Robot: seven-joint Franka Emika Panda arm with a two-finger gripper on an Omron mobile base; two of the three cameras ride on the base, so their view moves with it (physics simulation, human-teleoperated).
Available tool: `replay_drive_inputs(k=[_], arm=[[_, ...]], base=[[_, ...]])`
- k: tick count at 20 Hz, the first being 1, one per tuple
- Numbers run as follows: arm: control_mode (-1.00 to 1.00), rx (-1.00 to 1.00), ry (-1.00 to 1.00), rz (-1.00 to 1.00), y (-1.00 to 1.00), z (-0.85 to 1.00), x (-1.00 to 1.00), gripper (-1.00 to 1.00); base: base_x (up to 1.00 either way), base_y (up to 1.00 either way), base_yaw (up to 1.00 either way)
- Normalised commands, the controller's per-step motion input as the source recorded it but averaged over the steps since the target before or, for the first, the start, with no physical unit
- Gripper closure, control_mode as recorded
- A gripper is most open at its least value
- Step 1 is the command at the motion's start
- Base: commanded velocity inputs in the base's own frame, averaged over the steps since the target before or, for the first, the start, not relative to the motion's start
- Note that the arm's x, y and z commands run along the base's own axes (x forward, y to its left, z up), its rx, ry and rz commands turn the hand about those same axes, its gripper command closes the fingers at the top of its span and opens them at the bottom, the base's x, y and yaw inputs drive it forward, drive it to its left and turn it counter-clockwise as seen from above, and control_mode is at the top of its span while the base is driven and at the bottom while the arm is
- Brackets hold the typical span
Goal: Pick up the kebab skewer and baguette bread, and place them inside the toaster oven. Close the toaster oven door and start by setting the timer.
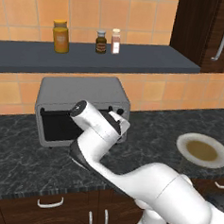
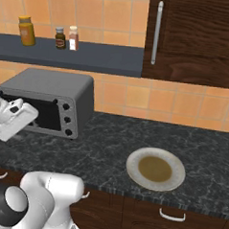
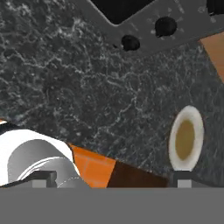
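Note:
The toaster oven (image 1: 82, 95) is a grey box at the back of the dark counter, also in the right base view (image 2: 46, 90). Round black knobs (image 2: 67, 118) run down its right side. Its front looks dark, and the toaster oven door is shut. My gripper (image 3: 113, 180) hangs above the counter just in front of the oven, near its knob side. It is open, with the fingertips (image 3: 43, 178) far apart and nothing between them. The kebab skewer and the baguette bread are out of view.
A round white plate (image 2: 155, 169) with a brown centre lies on the counter (image 2: 100, 144) to the right of the oven. A shelf (image 1: 89, 58) above holds three jars (image 1: 61, 36). A dark wood cabinet (image 2: 198, 40) hangs at the upper right.

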Motion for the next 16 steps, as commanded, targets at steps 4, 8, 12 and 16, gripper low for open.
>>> replay_drive_inputs(k=[4, 8, 12, 16], arm=[[-1.00, -0.65, 0.38, 0.56, -0.22, 0.00, 0.00, -1.00], [-1.00, -0.55, 0.39, 0.35, -0.39, 0.00, 0.00, -1.00], [-1.00, -0.61, 0.37, 0.39, -0.22, 0.00, 0.03, -1.00], [-1.00, -0.50, 0.49, 0.41, -0.20, 0.00, 0.44, -1.00]], base=[[0.00, 0.00, 0.00], [0.00, 0.00, 0.00], [0.00, 0.00, 0.00], [0.00, 0.00, 0.00]])
